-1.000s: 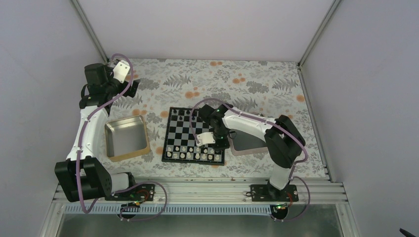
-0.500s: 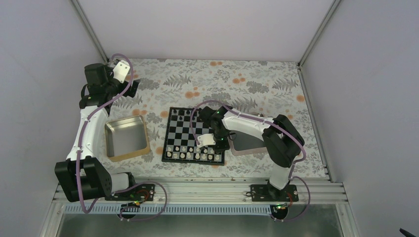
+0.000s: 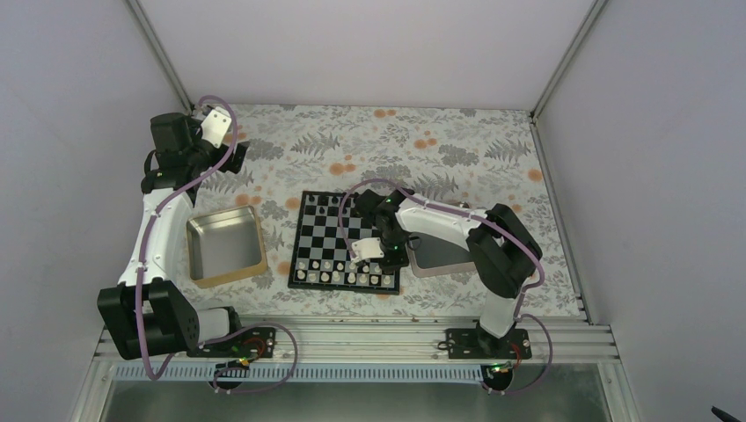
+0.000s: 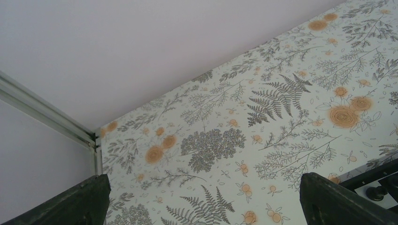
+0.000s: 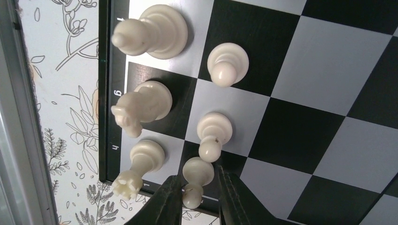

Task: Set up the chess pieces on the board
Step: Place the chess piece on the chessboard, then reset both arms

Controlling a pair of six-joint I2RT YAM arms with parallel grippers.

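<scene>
**pawnpusher:** ok, where's the right tool (image 5: 199, 183) at? Holding something or not?

**rig_watcher:** It's down over the near right corner of the board (image 3: 332, 236). The wrist cam shows its 2 fingers (image 5: 167, 206) a narrow gap apart, with 1 white pawn (image 5: 198, 171) standing between them on a black square. They sit close on both sides of it, but honestly I can't tell if they pinch it or are just off it.

**pawnpusher:** And the neighbours?

**rig_watcher:** Right beside that pawn, in the edge row against the black rim, there's a rook (image 5: 140, 165), then a knight (image 5: 143, 104), then what looks like a bishop (image 5: 157, 29). 2 more pawns (image 5: 215, 130) stand in line with the one between the fingers, all upright, 1 per square. From the top cam the white pieces (image 3: 341, 271) make 2 rows along the near edge, and a few black pieces (image 3: 321, 201) stand at the far edge.

**pawnpusher:** Left side?

**rig_watcher:** The left tool (image 4: 209, 201) is up by the far left corner of the floral counter (image 4: 263, 117), well apart from the board. Its fingers are spread wide with nothing between them. 1 square metal tray (image 3: 227, 246) lies left of the board, and a 2nd tray (image 3: 442, 257) sits on the right, partly under the right arm.
</scene>
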